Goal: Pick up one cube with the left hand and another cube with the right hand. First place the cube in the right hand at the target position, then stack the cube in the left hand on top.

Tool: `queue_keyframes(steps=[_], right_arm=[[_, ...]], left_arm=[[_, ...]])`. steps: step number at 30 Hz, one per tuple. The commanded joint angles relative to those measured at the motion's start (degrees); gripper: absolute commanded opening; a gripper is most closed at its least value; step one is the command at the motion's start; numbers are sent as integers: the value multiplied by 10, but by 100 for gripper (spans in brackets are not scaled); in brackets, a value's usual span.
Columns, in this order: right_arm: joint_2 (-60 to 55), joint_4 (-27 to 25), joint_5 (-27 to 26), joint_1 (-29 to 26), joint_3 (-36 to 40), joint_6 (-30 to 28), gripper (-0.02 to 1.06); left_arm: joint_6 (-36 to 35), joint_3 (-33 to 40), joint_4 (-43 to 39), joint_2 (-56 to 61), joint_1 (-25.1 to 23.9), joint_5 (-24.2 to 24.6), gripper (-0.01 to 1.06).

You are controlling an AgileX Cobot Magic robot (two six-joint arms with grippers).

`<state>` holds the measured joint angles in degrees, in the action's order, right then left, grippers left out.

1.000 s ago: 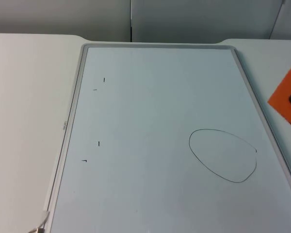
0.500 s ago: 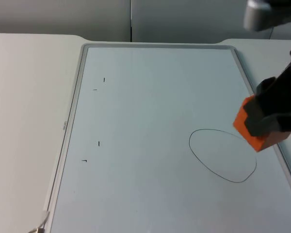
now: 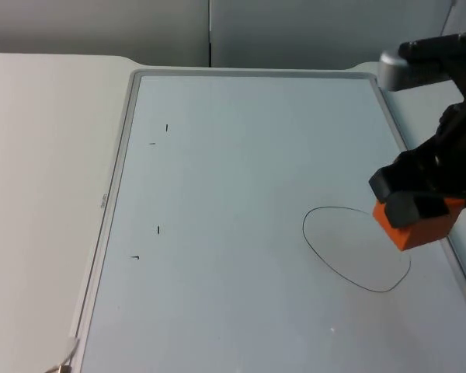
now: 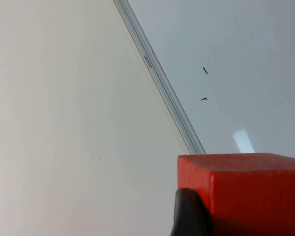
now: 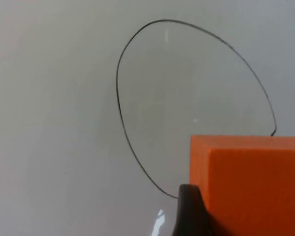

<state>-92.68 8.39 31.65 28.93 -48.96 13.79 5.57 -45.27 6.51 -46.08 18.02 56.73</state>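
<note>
Two cubes held: right claw [image 3: 413,208] has carried its orange cube [image 3: 416,225] over the drawn oval [image 3: 356,249]; left claw [image 4: 189,216] grips a red cube [image 4: 246,189]. Frame label unreadable.

A flat white table top [image 3: 39,171] meets a plain grey partition wall [image 3: 140,31] at 12 o'clock.

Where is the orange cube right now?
In the top view the orange cube is held in the right gripper over the right edge of the hand-drawn black oval on the whiteboard.
</note>
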Motion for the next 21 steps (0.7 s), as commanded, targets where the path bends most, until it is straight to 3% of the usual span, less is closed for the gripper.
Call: queue_keyframes(steps=[1,9,21], right_arm=[[-22,-5,-16,-3,-7,-4,0],[-114,-10,-36,-3,-50,-4,0],[-162,-11,-43,-3,-60,-4,0]], left_arm=[[0,2,5,3,4,-9,1],[0,2,5,3,4,-10,1],[0,2,6,3,4,-11,1]])
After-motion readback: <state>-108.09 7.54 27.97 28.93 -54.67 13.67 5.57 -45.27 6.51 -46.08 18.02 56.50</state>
